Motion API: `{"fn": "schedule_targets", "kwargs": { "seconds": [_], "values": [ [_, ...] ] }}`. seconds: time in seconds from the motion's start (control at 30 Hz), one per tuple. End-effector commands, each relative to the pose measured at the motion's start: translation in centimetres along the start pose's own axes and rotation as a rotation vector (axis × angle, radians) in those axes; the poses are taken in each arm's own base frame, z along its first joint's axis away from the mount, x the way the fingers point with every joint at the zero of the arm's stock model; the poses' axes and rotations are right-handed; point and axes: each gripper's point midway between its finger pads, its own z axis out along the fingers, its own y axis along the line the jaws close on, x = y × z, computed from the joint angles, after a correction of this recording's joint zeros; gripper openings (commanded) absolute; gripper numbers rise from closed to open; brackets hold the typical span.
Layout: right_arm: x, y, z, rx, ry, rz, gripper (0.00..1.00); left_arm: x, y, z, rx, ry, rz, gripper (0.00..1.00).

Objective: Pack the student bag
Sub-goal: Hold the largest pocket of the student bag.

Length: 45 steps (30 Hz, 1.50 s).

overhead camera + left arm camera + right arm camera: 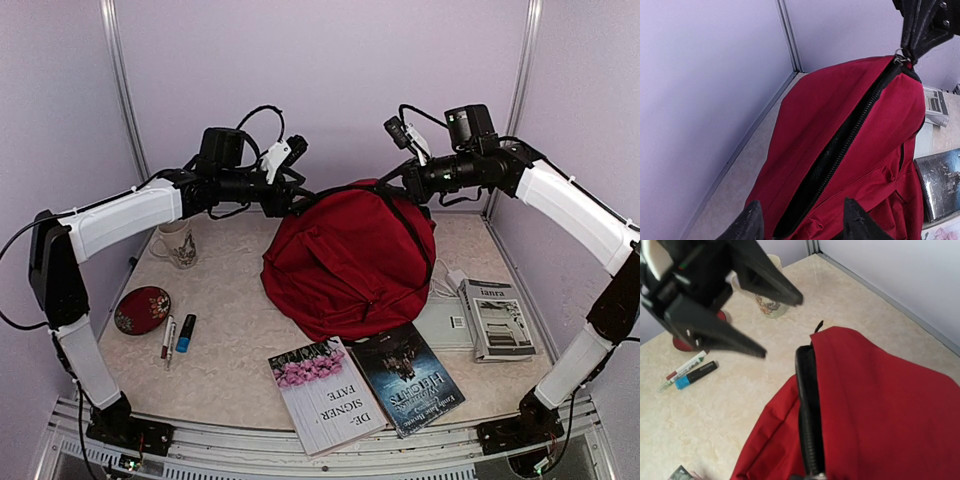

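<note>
Dark-red fabric backpack is slumped mid-table, its black zip pull pinched by the closed right gripper. The other end of the zip is straddled by the spread fingers of the left gripper; bare marbled tabletop is left along the bag's left edge.

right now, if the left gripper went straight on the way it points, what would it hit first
Most likely the student bag, at the near end of its black zipper; how close is unclear.
</note>
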Motion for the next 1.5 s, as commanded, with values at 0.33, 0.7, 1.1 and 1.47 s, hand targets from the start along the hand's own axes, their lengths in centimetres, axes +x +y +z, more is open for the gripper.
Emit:
{"fn": "schedule_targets", "kwargs": {
  "seconds": [0.33, 0.7, 1.1, 1.47],
  "values": [
    [-1.0, 0.9, -0.2, -0.017, -0.039, -0.033, 0.0, -1.9, -1.9, 0.5, -0.091, -0.111, 0.355, 0.4],
    [-1.2, 0.9, -0.3, -0.013, -0.046, -0.034, 0.0, 1.3, -2.0, 3.5, -0.039, -0.015, 0.328, 0.38],
    [-0.9, 0.8, -0.2, -0.009, -0.042, -0.034, 0.0, 1.7, -1.7, 5.9, -0.045, -0.015, 0.325, 0.39],
    [0.4, -0.5, -0.6, 0.066, -0.007, -0.013, 0.0, 1.0, -1.6, 6.5, -0.034, -0.017, 0.325, 0.0]
  ]
}}
